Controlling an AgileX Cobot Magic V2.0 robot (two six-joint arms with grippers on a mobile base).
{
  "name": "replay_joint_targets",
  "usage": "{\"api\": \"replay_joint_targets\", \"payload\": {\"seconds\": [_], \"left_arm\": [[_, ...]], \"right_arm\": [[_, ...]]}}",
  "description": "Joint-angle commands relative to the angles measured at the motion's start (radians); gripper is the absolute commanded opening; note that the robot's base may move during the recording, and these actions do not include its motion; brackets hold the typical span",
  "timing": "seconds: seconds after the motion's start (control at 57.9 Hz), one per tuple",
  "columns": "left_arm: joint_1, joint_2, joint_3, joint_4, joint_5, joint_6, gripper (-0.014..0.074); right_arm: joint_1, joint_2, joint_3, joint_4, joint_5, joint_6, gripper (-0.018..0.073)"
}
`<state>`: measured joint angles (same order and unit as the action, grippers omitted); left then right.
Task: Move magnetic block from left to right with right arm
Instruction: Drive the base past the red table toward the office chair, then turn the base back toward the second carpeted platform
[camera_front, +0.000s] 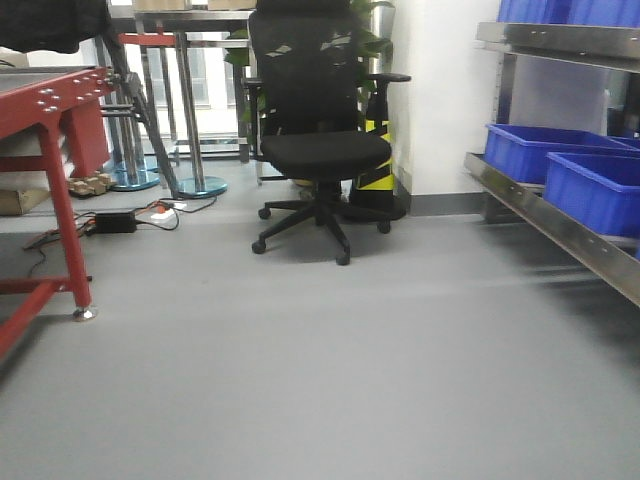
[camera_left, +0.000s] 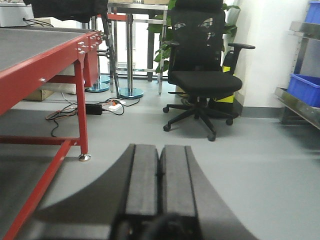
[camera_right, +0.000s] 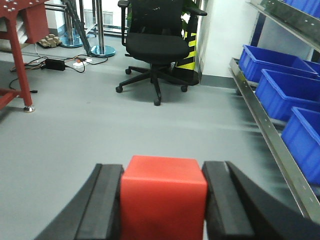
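The magnetic block (camera_right: 163, 197), a bright-red cube with smooth faces, fills the lower middle of the right wrist view. My right gripper (camera_right: 162, 172) is shut on it, one dark finger pressed flat against each side face. The block hangs above the grey floor. In the left wrist view my left gripper (camera_left: 159, 152) is shut with nothing in it, its two dark pads touching along their length. Neither gripper nor the block shows in the front-facing view.
A black office chair (camera_front: 320, 130) stands ahead by the white wall. A red metal table (camera_left: 45, 65) is on the left, cables and a power strip (camera_front: 160, 212) behind it. Steel shelving (camera_right: 260, 115) with blue bins (camera_right: 287, 85) runs along the right.
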<state>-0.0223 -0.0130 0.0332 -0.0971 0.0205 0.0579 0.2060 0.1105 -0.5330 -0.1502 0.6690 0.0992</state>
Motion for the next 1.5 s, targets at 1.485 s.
{"api": "replay_joint_targets", "payload": {"seconds": [1.485], "left_arm": [[-0.002,-0.008,0.008,-0.005,-0.081,-0.006,-0.0126]], "right_arm": [[-0.001,0.017,-0.025,-0.017,-0.091,-0.008,0.0218]]}}
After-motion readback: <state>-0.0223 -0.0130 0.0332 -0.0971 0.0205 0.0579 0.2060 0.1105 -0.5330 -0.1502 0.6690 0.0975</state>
